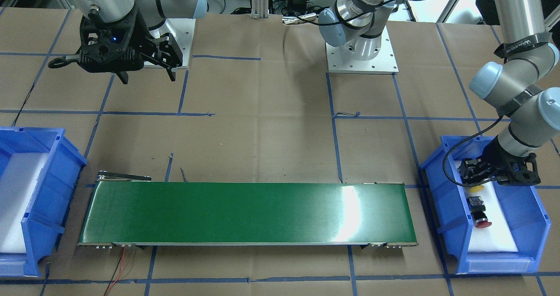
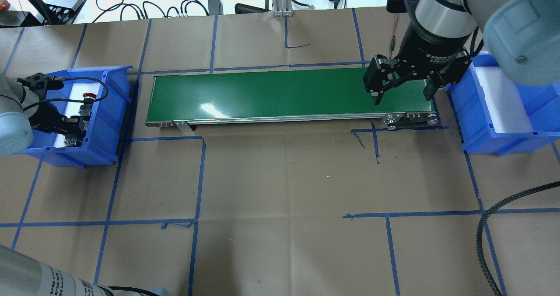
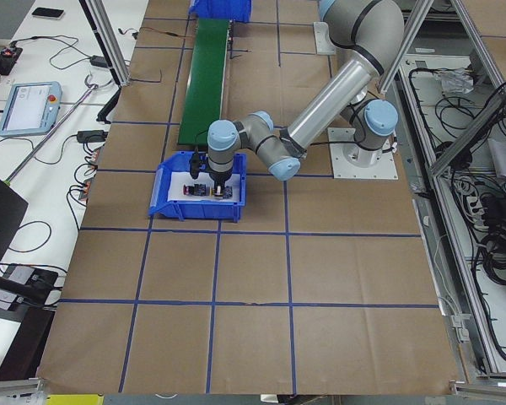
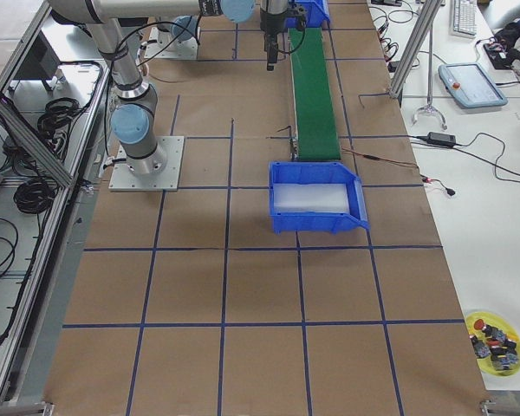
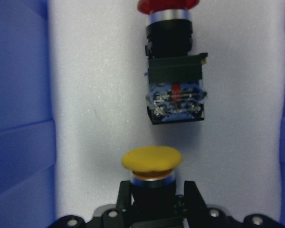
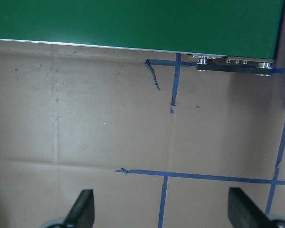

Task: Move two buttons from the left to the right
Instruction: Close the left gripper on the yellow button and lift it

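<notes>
The yellow-capped button point(image 5: 152, 159) lies in the left blue bin point(image 1: 442, 191) on white foam. My left gripper point(image 5: 154, 199) is low in that bin, with its fingers point(image 5: 124, 195) closed on the button's black body; the yellow cap also shows under it in the front-facing view point(image 1: 477, 186). The red-capped button point(image 5: 173, 90) lies free on the foam just beyond, and it also shows in the front-facing view point(image 1: 479, 213) and the overhead view point(image 2: 89, 96). My right gripper point(image 2: 401, 99) hangs open and empty above the table beside the green conveyor belt point(image 2: 280, 95).
The right blue bin point(image 2: 477, 125) with white foam stands past the belt's right end. The belt point(image 1: 249, 213) runs between the two bins with nothing on it. The table is brown paper with blue tape lines. Cables lie along the far edge.
</notes>
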### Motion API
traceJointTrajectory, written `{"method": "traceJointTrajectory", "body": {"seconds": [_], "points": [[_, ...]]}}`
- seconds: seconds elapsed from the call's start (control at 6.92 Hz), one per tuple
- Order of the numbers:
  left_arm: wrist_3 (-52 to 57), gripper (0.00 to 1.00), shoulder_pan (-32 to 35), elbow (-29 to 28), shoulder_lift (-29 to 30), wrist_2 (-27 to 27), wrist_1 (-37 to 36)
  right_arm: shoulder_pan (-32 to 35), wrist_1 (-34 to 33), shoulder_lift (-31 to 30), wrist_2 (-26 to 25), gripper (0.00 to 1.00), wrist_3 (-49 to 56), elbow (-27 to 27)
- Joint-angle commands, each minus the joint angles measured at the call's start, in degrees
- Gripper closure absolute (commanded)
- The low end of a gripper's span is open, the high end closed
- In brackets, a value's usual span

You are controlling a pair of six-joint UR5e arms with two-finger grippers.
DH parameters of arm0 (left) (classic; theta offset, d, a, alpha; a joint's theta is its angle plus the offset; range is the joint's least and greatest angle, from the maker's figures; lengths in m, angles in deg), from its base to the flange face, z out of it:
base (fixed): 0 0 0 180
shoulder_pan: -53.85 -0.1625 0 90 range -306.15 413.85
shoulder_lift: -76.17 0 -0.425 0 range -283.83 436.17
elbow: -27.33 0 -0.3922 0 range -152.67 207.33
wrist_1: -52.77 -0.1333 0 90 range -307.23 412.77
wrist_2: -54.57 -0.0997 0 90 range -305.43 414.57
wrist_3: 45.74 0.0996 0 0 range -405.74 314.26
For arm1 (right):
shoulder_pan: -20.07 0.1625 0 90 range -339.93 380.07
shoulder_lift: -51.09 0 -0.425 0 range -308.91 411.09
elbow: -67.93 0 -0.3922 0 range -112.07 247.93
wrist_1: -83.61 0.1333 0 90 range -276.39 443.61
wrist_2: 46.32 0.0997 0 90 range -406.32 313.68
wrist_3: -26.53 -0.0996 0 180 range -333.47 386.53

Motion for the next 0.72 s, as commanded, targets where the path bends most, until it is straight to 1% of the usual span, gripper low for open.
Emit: {"method": "traceJointTrajectory", "body": {"seconds": [0.0, 0.14, 0.29, 0.43, 0.58], "points": [[0.12, 0.97, 0.19, -6.7, -3.7, -0.05, 10.44, 0.0, 0.0, 0.03, 0.0, 0.0, 0.0, 0.0], [0.12, 0.97, 0.19, -11.87, -4.85, -0.05, 19.05, 0.0, 0.0, 0.03, 0.0, 0.0, -0.09, 0.0], [0.12, 0.97, 0.27, -16.88, -4.95, -0.05, 25.05, 0.0, 0.0, 0.03, 0.0, 0.0, -0.09, 0.0], [0.21, 0.97, 1.58, -21.2, -4.43, -0.05, 29.03, 0.0, 0.0, 0.03, 0.0, 0.0, 0.0, 0.0], [-0.05, 0.97, 5.77, -24.37, -4.25, -0.22, 31.16, 0.0, 0.0, 0.03, 0.0, 0.0, 0.0, 0.0]]}}
